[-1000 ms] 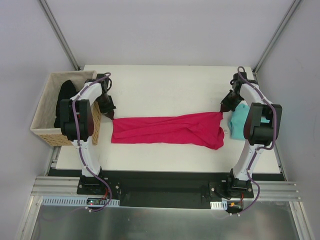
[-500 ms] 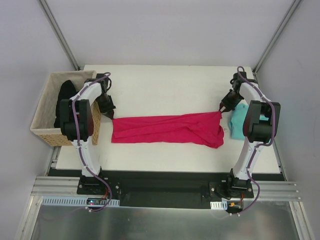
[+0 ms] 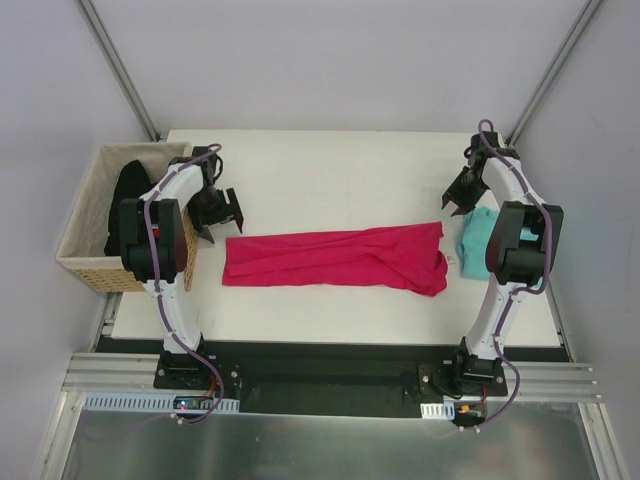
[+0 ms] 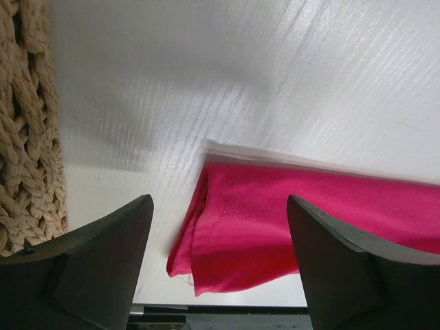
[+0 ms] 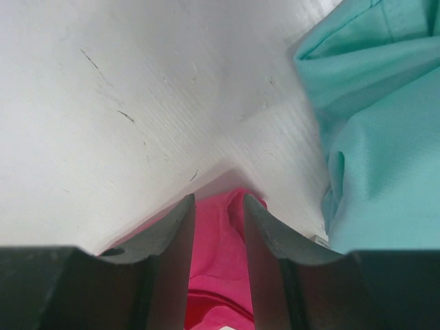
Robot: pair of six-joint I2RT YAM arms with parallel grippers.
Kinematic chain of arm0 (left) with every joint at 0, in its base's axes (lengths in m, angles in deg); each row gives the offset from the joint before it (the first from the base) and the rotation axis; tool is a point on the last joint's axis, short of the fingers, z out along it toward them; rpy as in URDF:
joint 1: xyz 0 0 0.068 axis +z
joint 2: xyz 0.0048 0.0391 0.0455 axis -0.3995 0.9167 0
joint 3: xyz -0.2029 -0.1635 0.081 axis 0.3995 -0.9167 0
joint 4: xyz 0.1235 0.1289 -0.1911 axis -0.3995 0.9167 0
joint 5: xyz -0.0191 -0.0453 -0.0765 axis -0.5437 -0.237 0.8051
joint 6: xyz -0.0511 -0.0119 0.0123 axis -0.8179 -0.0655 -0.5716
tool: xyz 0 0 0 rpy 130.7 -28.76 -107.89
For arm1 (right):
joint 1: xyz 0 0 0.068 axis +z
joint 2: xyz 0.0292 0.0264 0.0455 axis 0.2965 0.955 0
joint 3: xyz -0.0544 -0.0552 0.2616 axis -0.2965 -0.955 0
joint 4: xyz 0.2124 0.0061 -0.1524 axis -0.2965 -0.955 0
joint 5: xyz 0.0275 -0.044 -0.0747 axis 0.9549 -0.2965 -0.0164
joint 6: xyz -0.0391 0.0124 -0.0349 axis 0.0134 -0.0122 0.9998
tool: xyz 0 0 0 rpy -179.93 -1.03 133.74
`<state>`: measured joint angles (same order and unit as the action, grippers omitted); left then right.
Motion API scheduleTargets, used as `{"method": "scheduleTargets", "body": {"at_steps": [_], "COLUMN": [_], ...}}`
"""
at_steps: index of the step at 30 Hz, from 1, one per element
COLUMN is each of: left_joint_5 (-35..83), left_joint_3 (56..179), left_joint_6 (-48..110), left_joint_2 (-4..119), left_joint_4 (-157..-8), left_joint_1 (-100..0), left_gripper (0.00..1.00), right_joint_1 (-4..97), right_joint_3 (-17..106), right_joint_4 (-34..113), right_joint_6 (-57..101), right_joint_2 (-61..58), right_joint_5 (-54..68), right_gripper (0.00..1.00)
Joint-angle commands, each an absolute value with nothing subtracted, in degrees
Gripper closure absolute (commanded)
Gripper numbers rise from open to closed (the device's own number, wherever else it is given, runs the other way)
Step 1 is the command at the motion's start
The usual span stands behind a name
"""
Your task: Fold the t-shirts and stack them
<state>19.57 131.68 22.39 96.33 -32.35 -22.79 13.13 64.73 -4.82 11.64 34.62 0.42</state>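
The bright magenta-pink cloth t-shirt (image 3: 335,258) lies stretched in a long, rumpled band across the middle of the table, gripped by neither arm. The left gripper (image 4: 220,206) hovers just above the shirt's left end with its jaws spread wide and nothing between them. The right gripper (image 5: 218,203) hangs near the shirt's right corner, its fingers parted by a narrow gap. Through that gap the pink cloth shows lying on the table below.

Just beside the right gripper, the plain teal-turquoise cloth t-shirt (image 3: 478,232) sits bunched at the right table edge, close to the pink shirt's right end.

The white, faintly scratched tabletop (image 3: 330,170) stands between pale grey walls. A woven wicker basket (image 3: 85,268) at its left edge holds a black garment (image 3: 128,195).

Both arms rise from their bases at the near edge, reach forward along the table's sides and bend their wrists down and inward.
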Motion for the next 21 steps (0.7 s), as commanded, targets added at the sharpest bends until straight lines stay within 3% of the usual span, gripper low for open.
{"method": "scheduleTargets", "body": {"at_steps": [1, 3, 6, 8, 11, 12, 16, 21], "left_joint_5": [18.5, 19.1, 19.5, 19.4, 19.2, 19.2, 18.5, 17.8], "left_joint_3": [133.0, 132.8, 132.1, 131.5, 130.0, 129.5, 124.8, 119.8], "left_joint_6": [20.8, 20.8, 21.1, 21.3, 21.5, 21.3, 20.8, 20.5], "left_joint_2": [91.9, 90.9, 89.3, 88.1, 86.6, 86.3, 83.7, 80.6], "left_joint_4": [-31.2, -31.2, -31.2, -31.5, -31.8, -31.9, -32.5, -33.0], "left_joint_1": [-21.4, -21.4, -22.3, -23.3, -25.2, -25.6, -28.1, -30.9], "left_gripper": [0.21, 0.21, 0.21, 0.25, 0.35, 0.37, 0.31, 0.28], "right_joint_1": [14.3, 15.5, 17.9, 19.7, 22.5, 23.7, 25.4, 26.1], "right_joint_3": [68.5, 68.0, 67.7, 66.7, 63.7, 62.7, 56.7, 47.8], "right_joint_4": [-6.9, -6.5, -6.5, -6.6, -6.0, -5.6, -3.8, -0.5], "right_joint_6": [14.1, 14.7, 15.8, 16.4, 16.7, 16.4, 16.3, 15.2], "right_joint_2": [29.6, 28.0, 26.0, 25.2, 23.6, 23.1, 20.1, 17.2], "right_joint_5": [-4.0, -4.0, -5.2, -6.6, -7.2, -7.2, -6.9, -4.8], "right_gripper": [0.64, 0.64, 0.74, 0.87, 0.91, 0.9, 0.66, 0.6]}}
